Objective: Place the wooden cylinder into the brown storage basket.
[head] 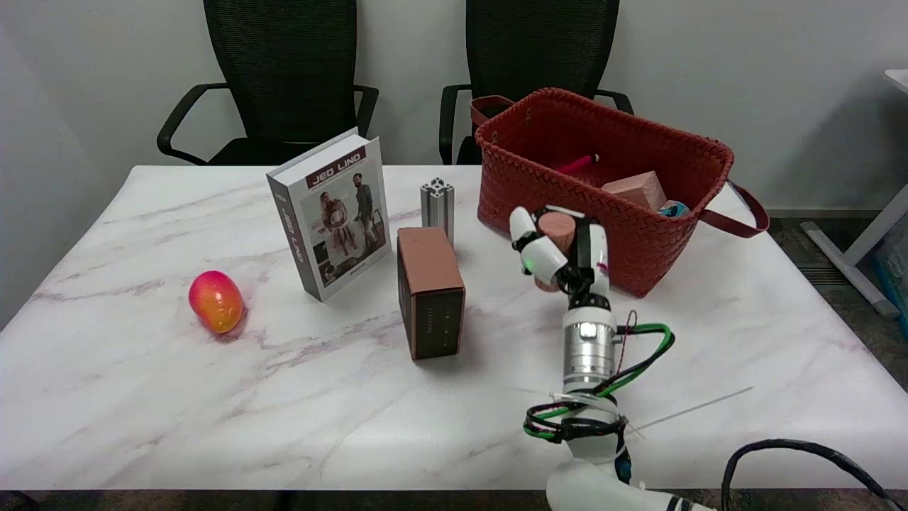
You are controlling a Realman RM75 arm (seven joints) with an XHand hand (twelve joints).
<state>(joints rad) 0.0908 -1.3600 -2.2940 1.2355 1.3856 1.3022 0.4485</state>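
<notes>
- Reaching in from the near edge of the marble surface (pixel 213 426), the right arm carries cables looped round its wrist.
- The right hand (pixel 560 252) has its fingers wrapped round the wooden cylinder (pixel 557 228), holding it upright, just in front of the near wall of the brown storage basket (pixel 638 241).
- Left of the hand a brown box (pixel 430 292) stands upright; far to the left lies a red-and-yellow egg-shaped toy (pixel 216 301).
- Beyond and left of the hand stand a short aluminium profile (pixel 437 202) and an upright book (pixel 332 213).
- Past the hand, inside the basket, lie a pink stick, a wooden block (pixel 635 189) and something blue.
- Furthest back, two black chairs (pixel 284 78) face the surface.
</notes>
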